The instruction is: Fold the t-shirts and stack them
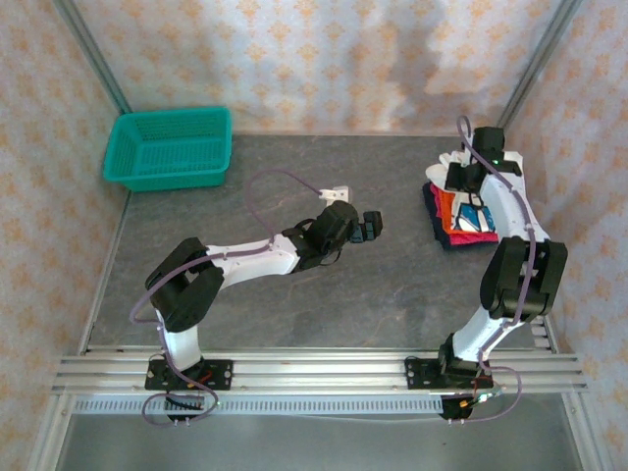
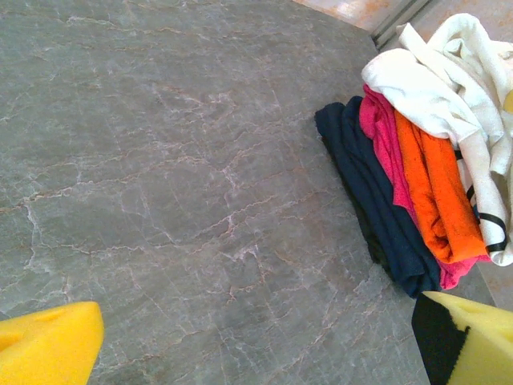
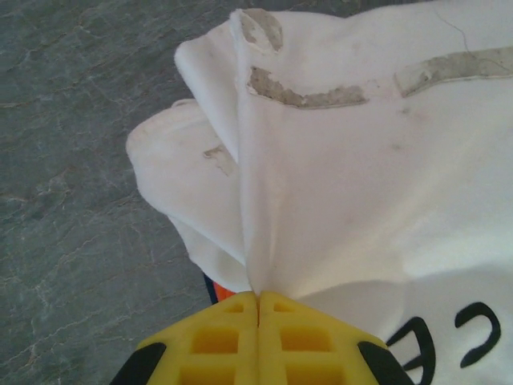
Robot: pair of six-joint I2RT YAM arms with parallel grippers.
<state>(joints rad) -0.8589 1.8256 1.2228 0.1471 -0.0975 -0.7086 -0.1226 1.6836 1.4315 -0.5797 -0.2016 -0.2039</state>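
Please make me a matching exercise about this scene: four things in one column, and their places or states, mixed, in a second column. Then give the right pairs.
1 basket
2 left hand
3 right hand
4 dark shirt

A shut on the white shirt
B under the pink shirt
C far left corner of the table
D open over bare table

Pairs: 1-C, 2-D, 3-A, 4-B

Partial dark lettering [image 3: 474, 333] on white t-shirt [image 3: 361, 200], low right in right wrist view, cut off by frame edge, one stroke shaped like a C, no whole word legible, nothing else readable.
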